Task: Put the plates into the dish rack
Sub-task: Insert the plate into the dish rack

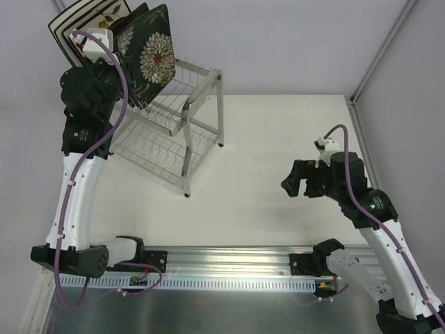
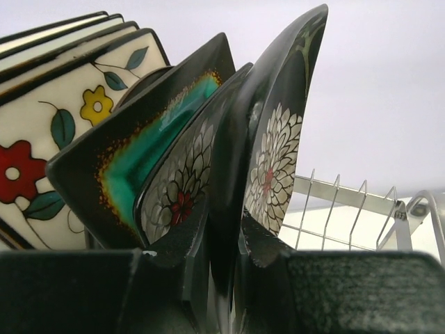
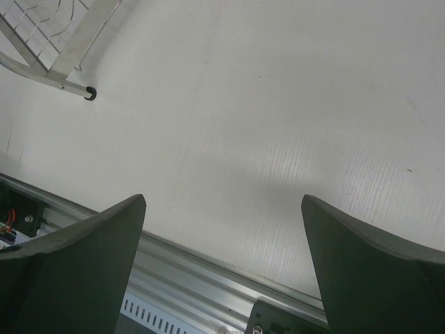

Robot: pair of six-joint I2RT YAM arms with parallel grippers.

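White table [image 1: 278, 174] bears dish rack [image 1: 201, 90]; left tool [image 2: 219, 245] pinches white-bloomed dark plate [image 2: 278, 163].

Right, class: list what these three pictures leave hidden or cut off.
Left wrist view: the fingers of the left hand cover the lower edge of the held bloom plate and its slot.
Top view: that hand's grip is hidden behind its own arm.
Right wrist view: the dish rack is cut off by the frame's corner.

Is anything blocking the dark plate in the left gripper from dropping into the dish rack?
Nothing visible does. The dark plate in the left gripper stands close beside another flowered plate; the dish rack wires past it are bare.
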